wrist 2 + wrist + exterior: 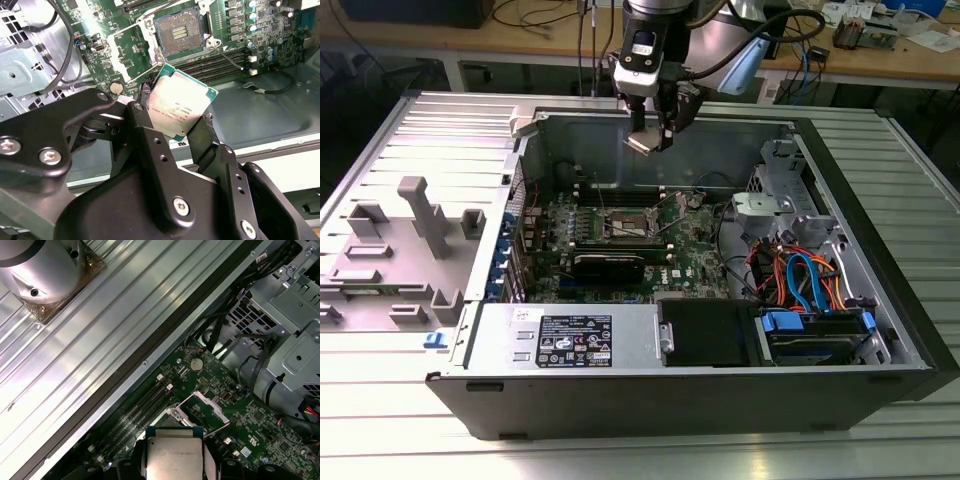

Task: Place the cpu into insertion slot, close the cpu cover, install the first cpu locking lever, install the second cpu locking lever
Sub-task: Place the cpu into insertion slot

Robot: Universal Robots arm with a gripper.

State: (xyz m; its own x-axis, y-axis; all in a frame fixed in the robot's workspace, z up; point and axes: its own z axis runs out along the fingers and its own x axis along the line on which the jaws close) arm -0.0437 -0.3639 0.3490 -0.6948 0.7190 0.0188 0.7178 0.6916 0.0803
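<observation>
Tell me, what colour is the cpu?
The cpu is silvery, green-edged; second wrist view shows it best.

Tool (648, 138) with cpu (180, 107): hangs in free air above the case (720, 400).
Insertion slot (628, 226): open from above.
Beside it: raised cpu cover (210, 405).
Exterior view's right: drive cage (775, 190), cables (800, 275) crowd in.

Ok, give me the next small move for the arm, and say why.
Probably bring the cpu down toward the slot, levelling it as it goes. The claw grips the cpu by its edges, tilted, well above the board in the exterior view. The slot lies bare, and the cover looks swung open, so nothing seems to block the descent.
</observation>
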